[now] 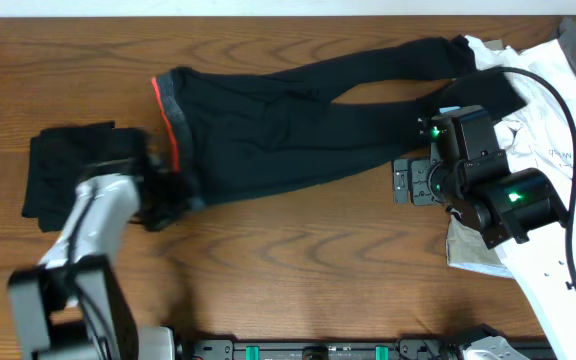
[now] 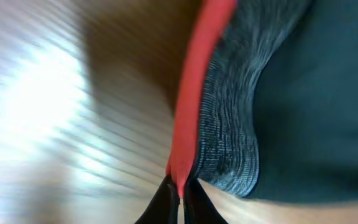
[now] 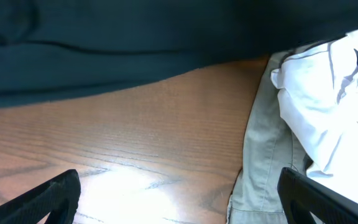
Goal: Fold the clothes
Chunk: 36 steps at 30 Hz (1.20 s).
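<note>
Black leggings (image 1: 298,115) with a red and grey waistband (image 1: 168,115) lie spread across the table, legs reaching right. My left gripper (image 1: 173,185) is shut on the red waistband edge (image 2: 194,93) at its lower corner; the fingertips (image 2: 180,196) pinch the red trim. My right gripper (image 1: 408,182) is open and empty over bare wood (image 3: 135,155), just below the lower leg (image 3: 104,50) and beside a grey cloth (image 3: 260,168).
A folded black garment (image 1: 68,170) lies at the left. A pile of white clothes (image 1: 558,110) and grey cloth (image 1: 473,250) fills the right side. White fabric (image 3: 328,93) shows in the right wrist view.
</note>
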Tool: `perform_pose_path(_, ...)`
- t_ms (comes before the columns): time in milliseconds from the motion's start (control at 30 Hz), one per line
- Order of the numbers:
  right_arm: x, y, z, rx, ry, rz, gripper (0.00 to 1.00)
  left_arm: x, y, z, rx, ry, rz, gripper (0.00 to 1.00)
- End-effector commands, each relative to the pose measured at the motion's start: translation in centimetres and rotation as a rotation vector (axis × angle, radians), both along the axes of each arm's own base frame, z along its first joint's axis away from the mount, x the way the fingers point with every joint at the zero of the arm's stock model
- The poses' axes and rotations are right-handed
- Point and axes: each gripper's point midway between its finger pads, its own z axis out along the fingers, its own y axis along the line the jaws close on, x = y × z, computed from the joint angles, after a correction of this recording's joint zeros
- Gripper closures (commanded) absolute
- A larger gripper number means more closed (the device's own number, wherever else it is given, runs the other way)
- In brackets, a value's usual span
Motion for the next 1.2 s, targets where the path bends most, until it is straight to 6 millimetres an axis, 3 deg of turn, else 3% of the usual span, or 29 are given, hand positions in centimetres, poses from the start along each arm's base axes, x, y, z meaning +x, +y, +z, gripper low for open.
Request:
perform_pose_path(0, 0.1, -0.5, 0.3, -0.011, -0.012, -0.020, 0.01, 0.6, 4.7, 1.9, 0.076, -0.076, 0.112, 0.94)
perform_pose_path(100, 0.2, -0.5, 0.3, -0.012, -0.010, -0.020, 0.01, 0.8, 6.2, 2.8, 0.055, -0.124, 0.150, 0.94)
perform_pose_path(367, 1.1, -2.5, -1.5, -0.056, 0.044, -0.096, 0.01, -0.6, 5.0, 2.4, 0.016, -0.073, 0.096, 0.94)
perform_pose_path(433, 1.4, -3.7, -2.4, -0.055, 0.080, -0.158, 0.06, -1.0, 4.6, 2.3, 0.009, -0.055, 0.088, 0.94)
perform_pose_path(467, 1.5, -4.4, -2.9, -0.053, 0.100, -0.194, 0.19, -1.2, 4.4, 2.3, 0.006, -0.046, 0.085, 0.94)
perform_pose_path(500, 1.6, -5.3, -3.5, -0.049, 0.121, -0.239, 0.40, -1.3, 4.3, 2.3, 0.005, -0.041, 0.082, 0.94)
perform_pose_path(533, 1.7, -6.2, -4.1, -0.043, 0.146, -0.285, 0.69, -1.4, 4.3, 2.2, 0.005, -0.039, 0.075, 0.94)
perform_pose_path(567, 1.9, -7.0, -4.8, -0.033, 0.171, -0.322, 0.82, -1.4, 4.2, 2.2, 0.006, -0.038, 0.067, 0.94)
perform_pose_path(700, 1.9, -9.2, -8.0, -0.010, 0.298, -0.394, 0.99, -1.4, 4.2, 2.2, 0.006, -0.038, 0.064, 0.94)
perform_pose_path(900, 4.3, -10.3, -12.7, -0.022, 0.376, -0.255, 0.99, -1.5, 4.2, 2.2, 0.006, -0.036, 0.064, 0.94)
perform_pose_path(1167, 6.0, -13.1, -19.5, -0.032, 0.460, -0.296, 0.98, -1.5, 4.2, 2.2, 0.004, -0.034, 0.064, 0.94)
